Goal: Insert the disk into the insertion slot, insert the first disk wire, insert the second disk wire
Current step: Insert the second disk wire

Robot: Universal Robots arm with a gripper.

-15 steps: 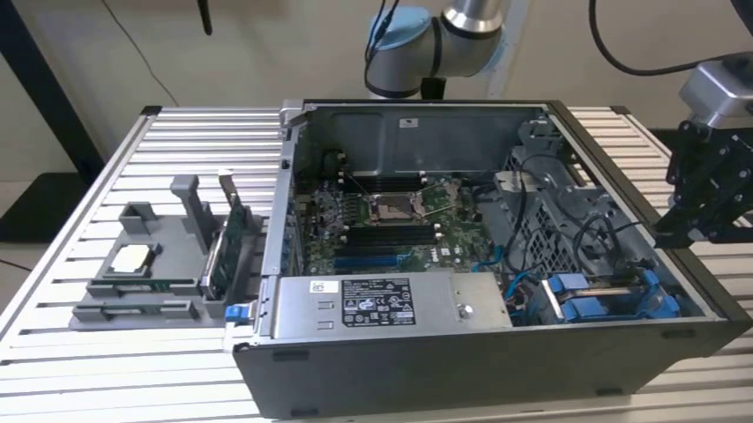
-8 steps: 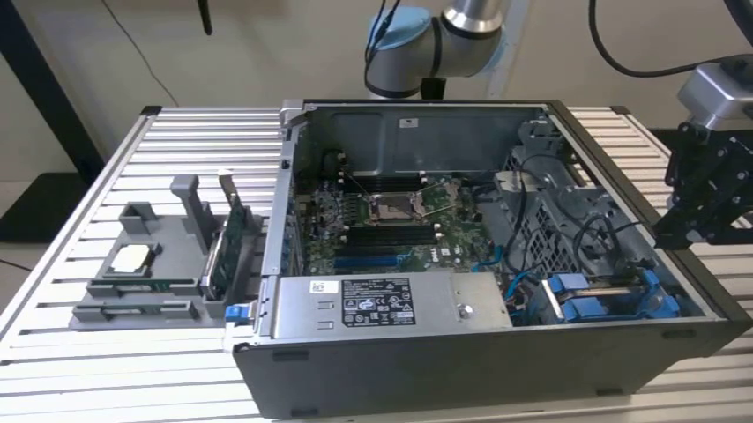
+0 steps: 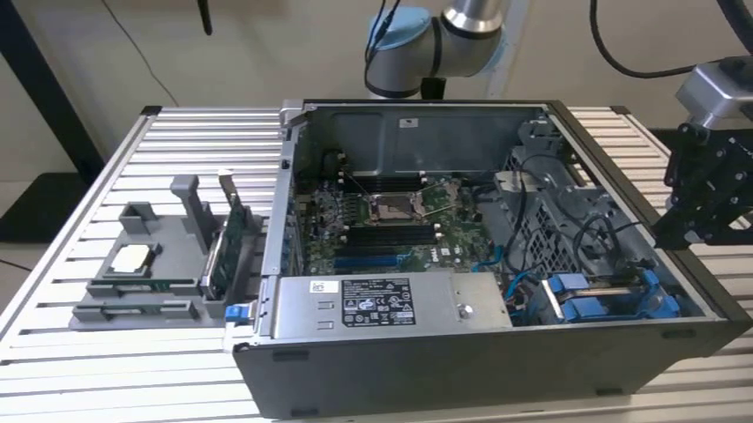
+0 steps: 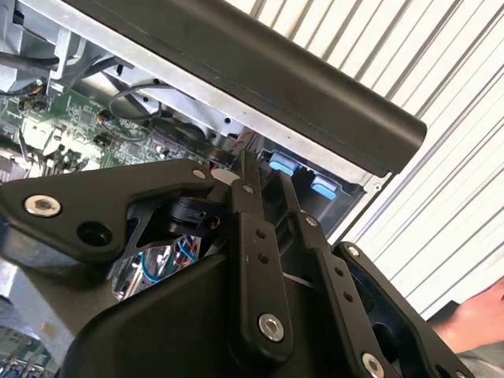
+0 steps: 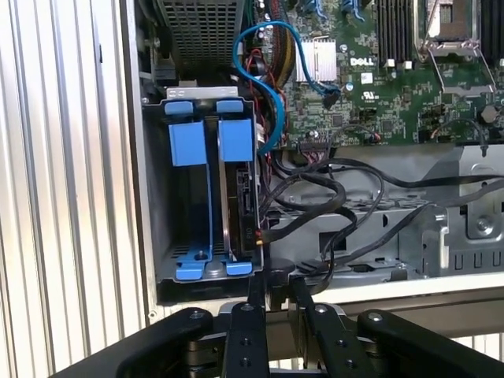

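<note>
We judge the first step done: the disk [image 5: 239, 205] stands on edge in its blue carrier inside the insertion slot [image 5: 153, 236] of the computer case [image 3: 471, 361], just ahead of the gripper [image 5: 277, 282]. The gripper hangs outside the case wall, its jaws a narrow gap apart and holding a black wire. A blue wire [image 5: 272, 87] and black wires [image 5: 315, 197] run beside and beyond the disk. We cannot tell whether either is plugged in, so both wire steps seem left.

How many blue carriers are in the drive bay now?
2. One blue carrier sits against the case's outer wall; the second carrier is beside it, nearer the motherboard, seemingly holding the disk. Slots beneath could be hidden.
</note>
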